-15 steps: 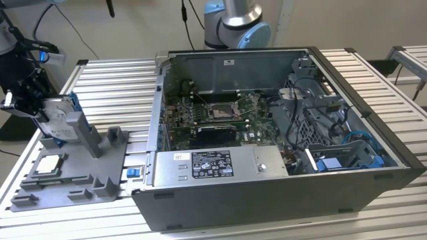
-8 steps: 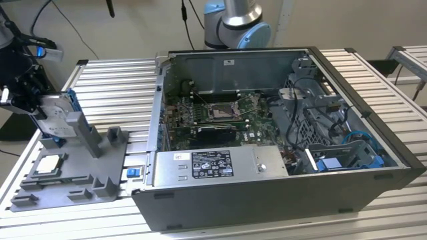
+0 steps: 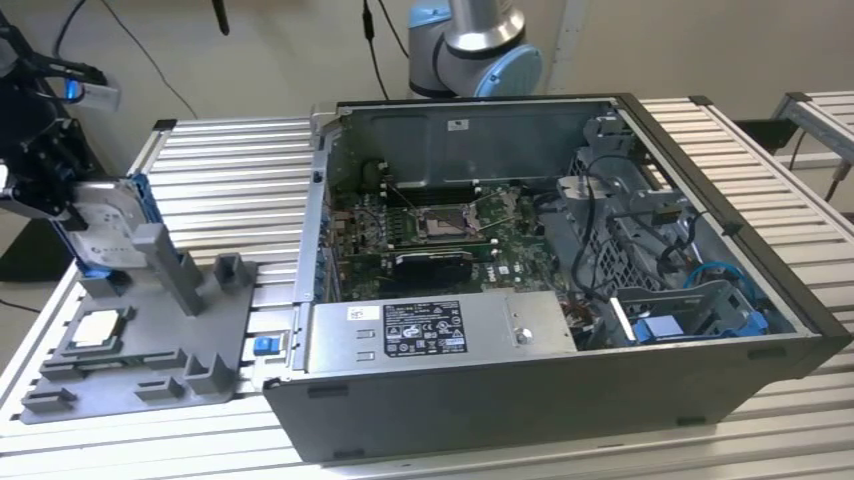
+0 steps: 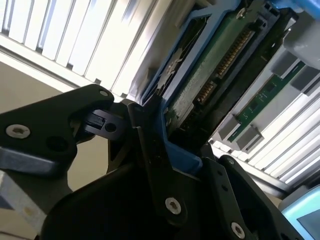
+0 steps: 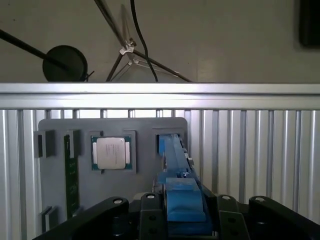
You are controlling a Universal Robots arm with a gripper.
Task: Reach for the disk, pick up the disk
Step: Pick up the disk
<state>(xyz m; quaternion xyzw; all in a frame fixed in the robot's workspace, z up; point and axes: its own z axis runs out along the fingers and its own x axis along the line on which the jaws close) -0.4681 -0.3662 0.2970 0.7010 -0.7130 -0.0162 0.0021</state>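
The disk, a silver hard drive with a white label and blue rails, stands on edge over the far-left end of the grey fixture in the exterior view. My black gripper comes in from the exterior view's left and is shut on it. In the second wrist view the fingers clamp the blue rail, with the disk's green circuit board beyond them. The first wrist view looks along the disk's blue edge, held between the gripper's fingers. Whether the disk still rests in its slot I cannot tell.
A square silver CPU chip lies in the fixture near the disk, seen too in the first wrist view. The open computer case, with a grey labelled box inside, sits to the exterior view's right. Ribbed aluminium table lies all around.
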